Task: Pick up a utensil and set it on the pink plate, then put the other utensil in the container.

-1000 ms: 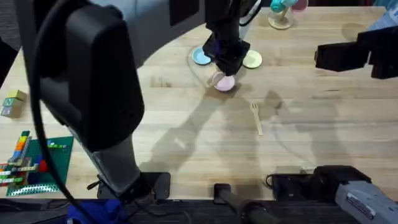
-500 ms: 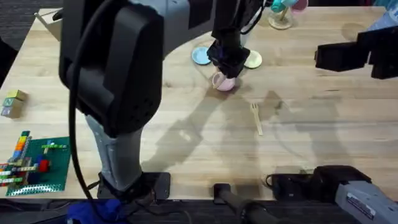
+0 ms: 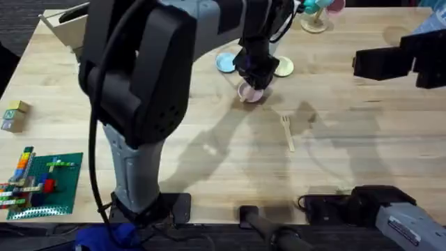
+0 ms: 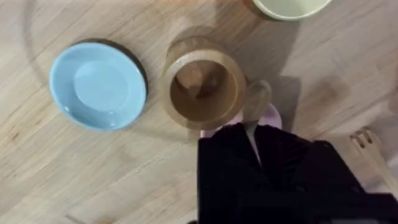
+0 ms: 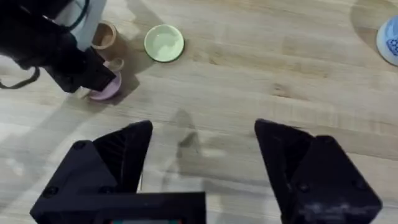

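Note:
My left gripper reaches far across the table and hangs over the small pink plate. It is shut on the pale wooden spoon, whose bowl sticks out past the black fingertips above the pink plate. The brown cup stands right beside that plate. The wooden fork lies flat on the table nearer the arms' bases, also at a corner of the left wrist view. My right gripper hovers open at the right, holding nothing. From there I see the pink plate and cup.
A light blue plate and a pale yellow plate flank the cup. A green baseplate with bricks and small blocks sit at the left. A white box stands far left, a stand at the back.
The left arm's upper links have swung right while its gripper has settled slightly lower over the pink plate with the spoon. The fork and the right arm have not moved.

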Robot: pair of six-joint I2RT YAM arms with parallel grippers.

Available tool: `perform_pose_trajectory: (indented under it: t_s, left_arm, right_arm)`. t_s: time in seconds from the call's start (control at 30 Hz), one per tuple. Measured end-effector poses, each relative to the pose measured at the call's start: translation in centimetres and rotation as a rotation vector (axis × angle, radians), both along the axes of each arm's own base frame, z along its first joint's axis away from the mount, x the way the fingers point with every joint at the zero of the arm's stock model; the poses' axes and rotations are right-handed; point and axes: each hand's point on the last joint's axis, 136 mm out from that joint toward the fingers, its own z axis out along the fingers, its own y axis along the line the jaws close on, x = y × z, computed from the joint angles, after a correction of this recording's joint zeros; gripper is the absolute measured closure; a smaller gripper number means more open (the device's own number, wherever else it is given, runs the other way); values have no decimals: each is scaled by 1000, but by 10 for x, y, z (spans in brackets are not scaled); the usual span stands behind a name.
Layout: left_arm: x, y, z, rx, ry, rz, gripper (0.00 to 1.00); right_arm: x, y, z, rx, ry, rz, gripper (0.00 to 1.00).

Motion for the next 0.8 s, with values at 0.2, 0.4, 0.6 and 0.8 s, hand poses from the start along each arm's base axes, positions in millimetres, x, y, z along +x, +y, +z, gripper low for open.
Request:
perform_pose_trajectory:
  t_s: [0.2, 0.4, 0.6, 0.8]
  left_arm:
    - [-1, 1, -7, 9, 13, 0, 811]
    - [-1, 1, -7, 9, 12, 0, 788]
    - [-1, 1, -7, 11, 14, 0, 722]
    - [-6, 4, -7, 25, 33, -1, 592]
  right_arm:
    - [0, 0, 0, 0, 0, 0, 4]
    - [0, 0, 0, 0, 0, 0, 3]
    - [0, 0, 0, 0, 0, 0, 3]
    - [0, 0, 0, 0, 0, 0, 3]
